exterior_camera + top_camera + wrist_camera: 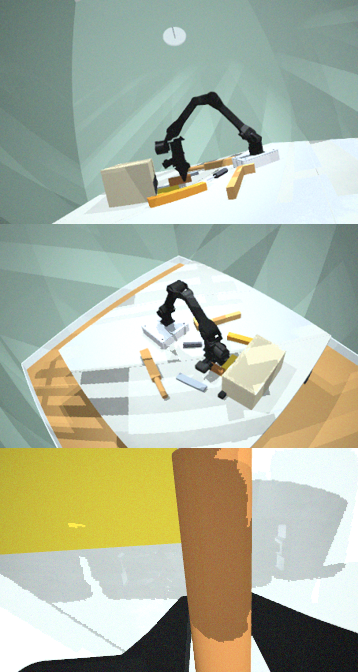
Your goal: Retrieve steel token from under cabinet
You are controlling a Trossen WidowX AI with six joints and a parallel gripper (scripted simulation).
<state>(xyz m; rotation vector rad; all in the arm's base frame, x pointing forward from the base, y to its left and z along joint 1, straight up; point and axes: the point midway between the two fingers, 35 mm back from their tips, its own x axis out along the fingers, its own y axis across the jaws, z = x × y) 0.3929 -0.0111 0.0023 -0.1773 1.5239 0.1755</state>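
Observation:
The cabinet (252,370) (128,183) is a beige box; its dark front shows only as a narrow edge in the exterior view. A yellow patch (230,361) (167,190) (85,498) lies in front of it, seemingly the marked area. My gripper (214,364) (184,180) (214,600) is low in front of the cabinet, shut on an orange-brown bar (217,369) (174,181) (217,548). The bar runs between both fingers and past the patch's edge in the wrist view. Its far end's distance from the cabinet is unclear. I cannot make out the steel token or the vent slots.
An orange-yellow bar (239,338) (177,195) lies beside the cabinet's front. An L-shaped wooden piece (226,319) (235,184), a dark bar (192,345) (220,173), a blue-grey strip (191,382) and a wooden paddle (150,367) lie around. A small black block (221,394) is near the cabinet.

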